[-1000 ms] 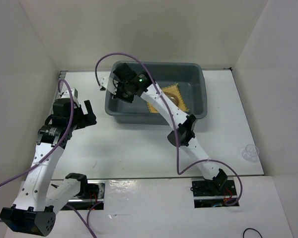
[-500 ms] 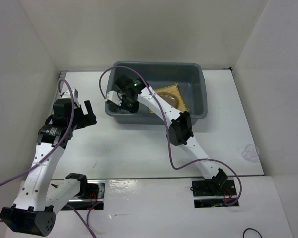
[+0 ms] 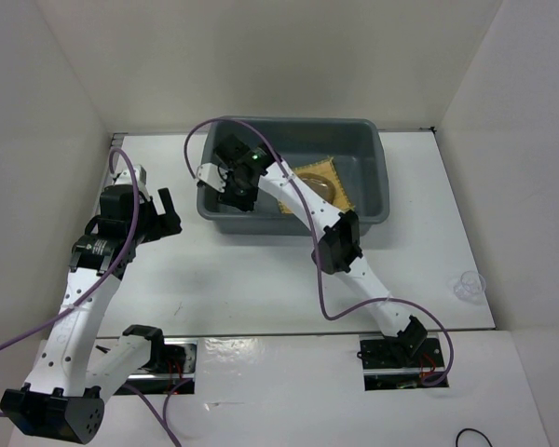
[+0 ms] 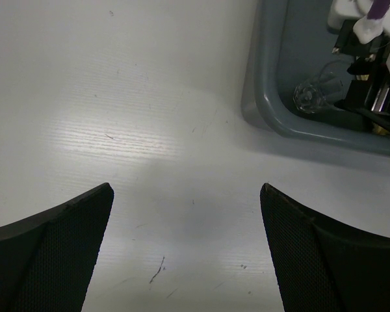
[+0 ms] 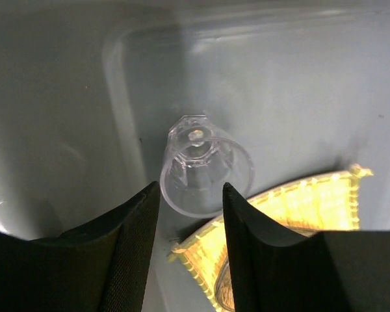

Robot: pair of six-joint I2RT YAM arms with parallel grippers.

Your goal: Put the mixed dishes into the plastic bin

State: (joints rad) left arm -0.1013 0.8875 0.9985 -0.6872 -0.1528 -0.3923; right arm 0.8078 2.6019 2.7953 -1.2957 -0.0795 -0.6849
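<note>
While reading the right wrist view, found right gripper (image 5: pixel 190 195) low inside plastic bin (image 5: pixel 65 97), at its left end, jaws parted only narrowly and holding nothing. Logged small clear cup (image 5: pixel 205 166) just beyond the fingertips, apparently standing upright, base pointing away, rim against a corner of woven placemat (image 5: pixel 299 201). Confirmed same cup from left wrist view, down on bin floor near a corner. Located glassy plate (image 3: pixel 315 183) on the placemat, both inside bin. Counted one more clear cup, the outlying cup (image 3: pixel 468 284), out on table (image 3: pixel 261 279), far right, well apart from both arms. Left gripper (image 4: pixel 185 247): jaws wide, holding nothing, hovering over table just beside bin wall. Judged risks: dragging or flicking the upright cup on withdrawal, with fingers so close either side; sending it toppling onto bin floor; snagging purple cable (image 3: pixel 194 135) on bin rim while lifting out. Also likely trouble with the outlying cup: transparent, light, near table edge, so easy to misjudge, squeeze out of the jaws or knock off.
</note>
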